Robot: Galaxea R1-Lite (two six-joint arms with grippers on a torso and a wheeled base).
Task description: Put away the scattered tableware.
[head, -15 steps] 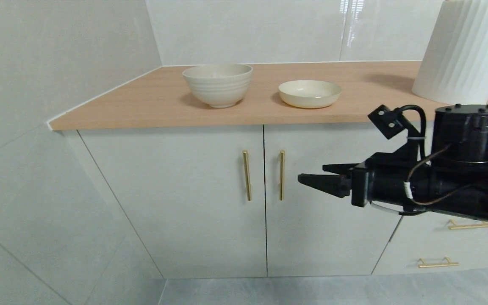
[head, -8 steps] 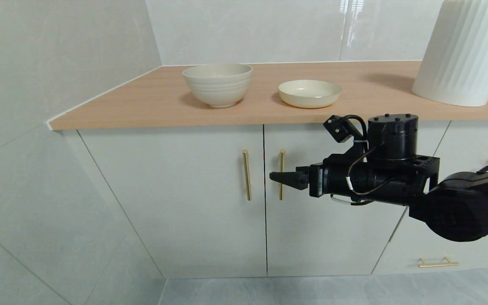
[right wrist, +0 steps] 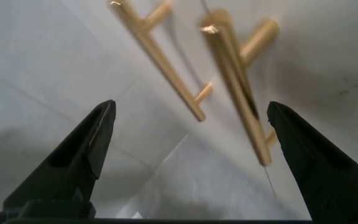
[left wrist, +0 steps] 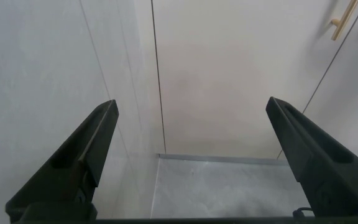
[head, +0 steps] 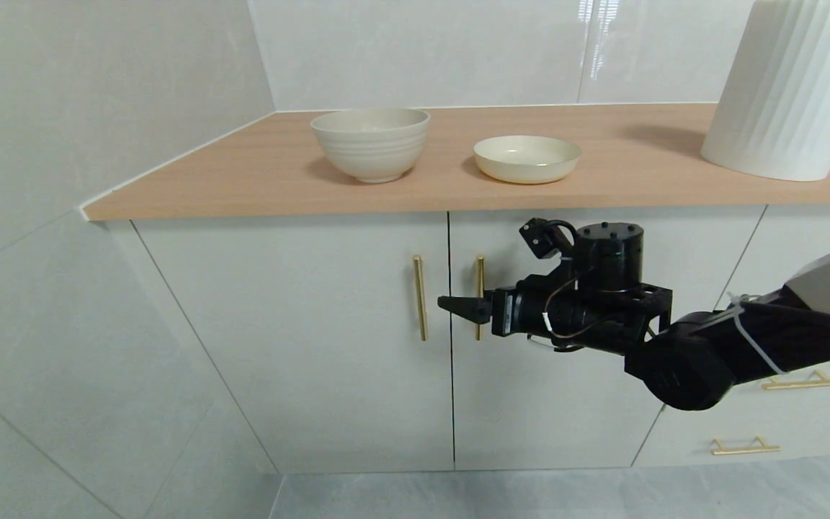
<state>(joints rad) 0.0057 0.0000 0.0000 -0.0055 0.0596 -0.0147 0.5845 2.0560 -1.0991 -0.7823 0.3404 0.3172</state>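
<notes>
A deep ribbed cream bowl (head: 370, 143) and a shallow cream plate (head: 527, 158) stand on the wooden countertop (head: 242, 180). Below it are two closed cabinet doors with upright gold handles (head: 421, 297) (head: 480, 295). My right gripper (head: 456, 305) is held level in front of the right door's handle, its tips reaching just past it. In the right wrist view the gripper (right wrist: 190, 112) is open, with the nearer gold handle (right wrist: 235, 93) between its fingers and the other handle (right wrist: 160, 62) beyond. My left gripper (left wrist: 191, 106) is open and empty, low beside a pale cabinet panel.
A tall white ribbed vessel (head: 790, 86) stands at the counter's right end. Drawers with gold pulls (head: 744, 447) lie to the right of the doors. A tiled wall closes off the left side. Grey floor (left wrist: 216, 193) runs below the cabinet.
My right arm has swung left and in toward the cabinet, bringing the gripper from the right side up to the door handles. The bowl and plate have not moved.
</notes>
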